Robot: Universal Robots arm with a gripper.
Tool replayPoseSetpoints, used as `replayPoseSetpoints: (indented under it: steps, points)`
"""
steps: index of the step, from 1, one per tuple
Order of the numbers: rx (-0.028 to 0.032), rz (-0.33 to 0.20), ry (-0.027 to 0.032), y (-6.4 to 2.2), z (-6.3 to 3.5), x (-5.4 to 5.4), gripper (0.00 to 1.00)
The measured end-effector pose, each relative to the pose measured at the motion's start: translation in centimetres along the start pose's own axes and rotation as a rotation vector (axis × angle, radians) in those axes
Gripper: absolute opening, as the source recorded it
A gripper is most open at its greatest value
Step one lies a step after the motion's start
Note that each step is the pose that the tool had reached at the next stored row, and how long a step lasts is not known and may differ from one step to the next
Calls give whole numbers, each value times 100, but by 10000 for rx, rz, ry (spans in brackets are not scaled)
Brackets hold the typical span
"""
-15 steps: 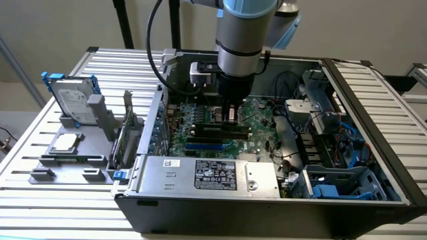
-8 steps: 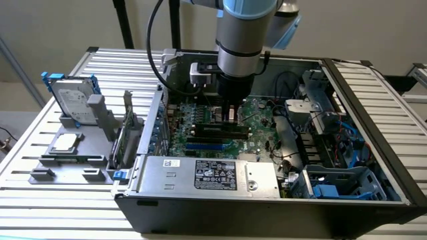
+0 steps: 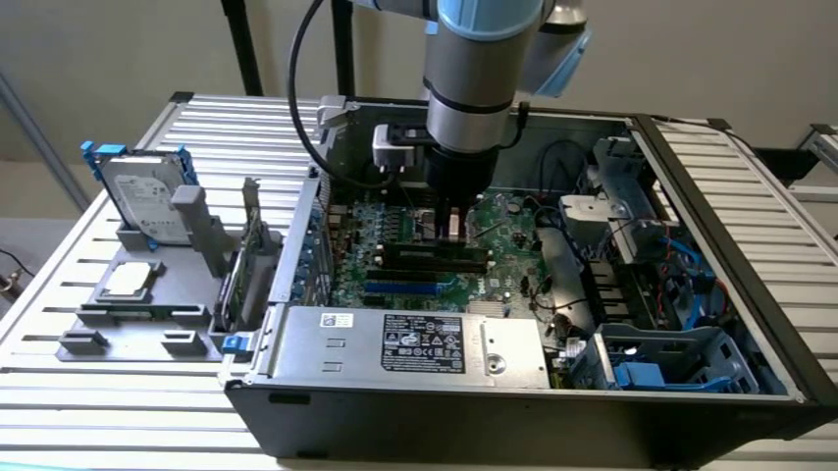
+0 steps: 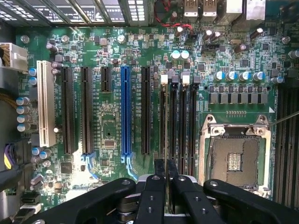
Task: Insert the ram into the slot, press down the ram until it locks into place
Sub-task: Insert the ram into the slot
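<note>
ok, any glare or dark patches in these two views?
Exterior view: the case interior sits in shadow under the arm, while the power supply cover catches bright light. Wrist view: the motherboard is evenly lit, the gripper reads dark, mild glints on the processor socket frame.

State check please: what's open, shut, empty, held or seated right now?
Black gripper: fingers shut on the ram.
Thin dark green ram stick: held edge-on over the memory slots; locking cannot be told.
Long black plastic memory slots: those beside the ram are empty.
Silver processor socket: empty.
Long blue expansion socket: empty.
Dark computer case: side open.
</note>
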State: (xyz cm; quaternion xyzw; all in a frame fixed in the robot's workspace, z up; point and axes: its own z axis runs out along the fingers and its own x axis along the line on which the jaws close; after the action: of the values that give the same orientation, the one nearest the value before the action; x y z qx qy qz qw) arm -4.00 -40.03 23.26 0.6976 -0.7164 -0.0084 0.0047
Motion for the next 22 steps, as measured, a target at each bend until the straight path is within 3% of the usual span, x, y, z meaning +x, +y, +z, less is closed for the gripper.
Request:
replayPoseSetpoints:
  steps: [22]
  points:
    - [2, -1, 2, 3, 53, 2, 13]
